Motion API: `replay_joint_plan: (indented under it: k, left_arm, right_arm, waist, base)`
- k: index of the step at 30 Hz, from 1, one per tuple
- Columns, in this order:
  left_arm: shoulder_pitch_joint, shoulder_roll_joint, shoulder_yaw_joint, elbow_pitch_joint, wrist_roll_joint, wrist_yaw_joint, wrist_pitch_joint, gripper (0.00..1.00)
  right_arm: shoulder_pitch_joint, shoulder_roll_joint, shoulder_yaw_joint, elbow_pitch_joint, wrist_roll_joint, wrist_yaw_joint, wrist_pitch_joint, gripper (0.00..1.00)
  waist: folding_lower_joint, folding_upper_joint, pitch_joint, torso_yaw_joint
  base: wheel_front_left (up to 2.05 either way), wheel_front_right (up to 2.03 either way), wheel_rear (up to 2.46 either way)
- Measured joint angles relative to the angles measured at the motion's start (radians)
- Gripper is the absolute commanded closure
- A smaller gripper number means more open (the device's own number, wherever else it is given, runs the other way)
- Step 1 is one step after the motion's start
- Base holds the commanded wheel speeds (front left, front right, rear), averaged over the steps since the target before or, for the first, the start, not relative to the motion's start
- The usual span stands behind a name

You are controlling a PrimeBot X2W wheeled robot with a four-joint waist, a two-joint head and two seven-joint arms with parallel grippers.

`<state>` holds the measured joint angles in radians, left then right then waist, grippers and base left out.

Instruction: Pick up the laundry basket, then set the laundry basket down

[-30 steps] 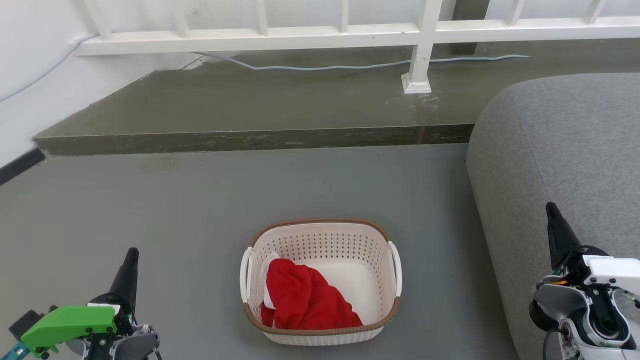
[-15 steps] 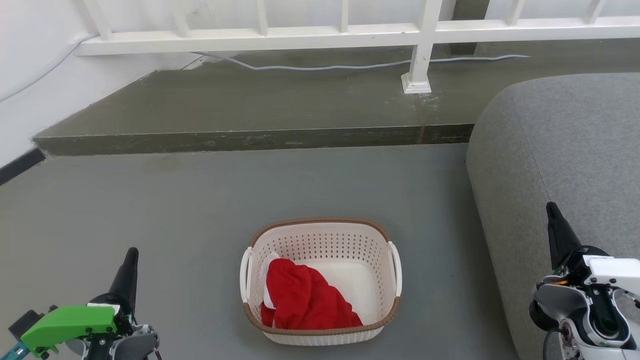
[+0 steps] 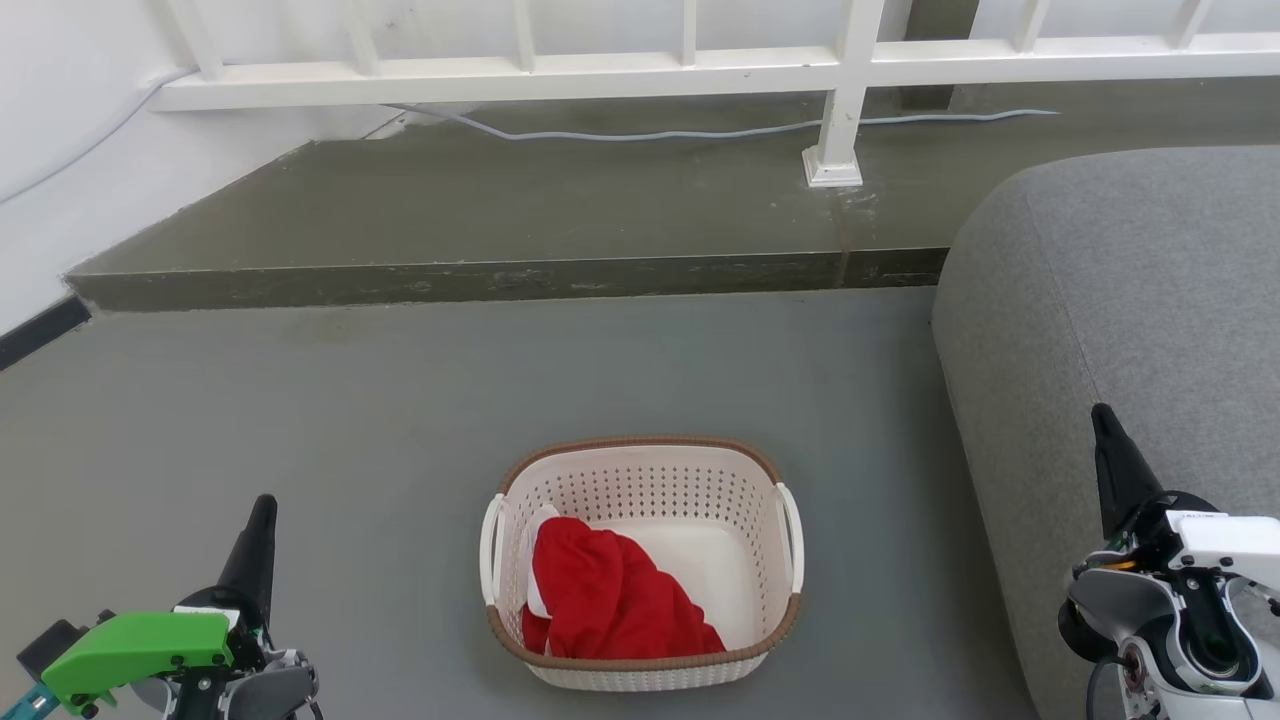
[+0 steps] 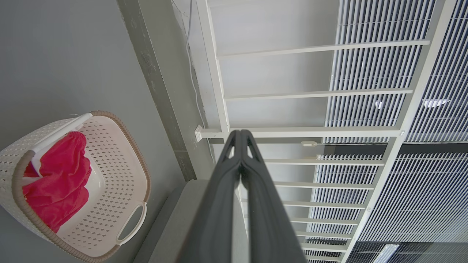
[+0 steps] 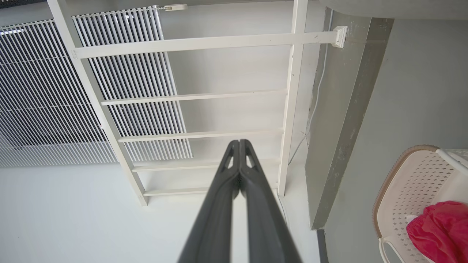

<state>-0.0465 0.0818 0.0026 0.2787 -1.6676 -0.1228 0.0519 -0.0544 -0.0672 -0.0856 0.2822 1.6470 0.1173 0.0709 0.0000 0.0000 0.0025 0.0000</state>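
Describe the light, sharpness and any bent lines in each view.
Head view: soft even light, the laundry basket sharp, faint shadow. Left wrist view: wide-angle lens fans the railing bars out; left gripper dark. Right wrist view: same fanning, right gripper dark against bright wall.

A: Where does the head camera sit?
B: High, facing forward and down at the floor [image 3: 400, 400], with the laundry basket [image 3: 640, 480] near.
A: And the wrists?
B: Low, each looking along the left tool [image 4: 240, 132] or right tool [image 5: 239, 141] toward the white railing [image 3: 600, 72]. All three views share the laundry basket and the white railing.
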Motion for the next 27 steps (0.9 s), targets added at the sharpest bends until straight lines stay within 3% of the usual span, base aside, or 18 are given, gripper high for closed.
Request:
replay_joint_plan:
  k: [27]
  left_arm:
    - [0.000, 0.000, 0.002, 0.001, 0.000, 0.000, 0.000, 1.00]
  right_arm:
    - [0.000, 0.000, -0.002, 0.000, 0.000, 0.000, 0.000, 1.00]
  waist:
    - [0.0000, 0.0000, 0.000, 0.000]
  base:
    - [0.00, 0.00, 0.00]
